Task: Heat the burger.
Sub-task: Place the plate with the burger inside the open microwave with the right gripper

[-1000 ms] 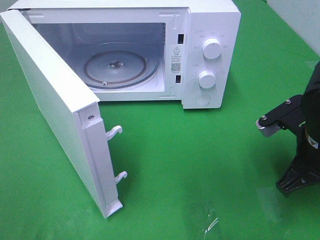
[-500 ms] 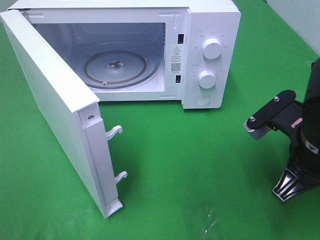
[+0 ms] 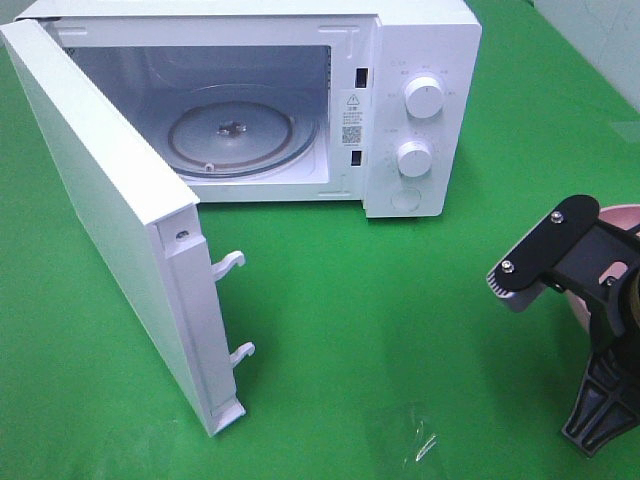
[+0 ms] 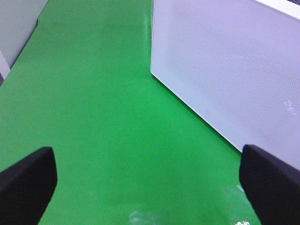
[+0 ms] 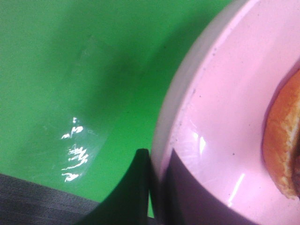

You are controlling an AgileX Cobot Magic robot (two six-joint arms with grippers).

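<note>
Near right, above the green cloth table (image 3: pixel 400 300): right gripper (image 5: pixel 152 164), jaws pinched tight on the rim of the round pink plate (image 5: pixel 220 117). On that plate: the burger (image 5: pixel 283 140), with only a golden-brown bun edge showing, probably near the plate's middle. Left: left gripper (image 4: pixel 150 180), spread wide, holding nothing, facing the outer face of the white microwave door (image 3: pixel 100 220), which stands swung open. Farthest: white box microwave (image 3: pixel 420 40), with a round glass turntable (image 3: pixel 230 135) in its open cavity.
</note>
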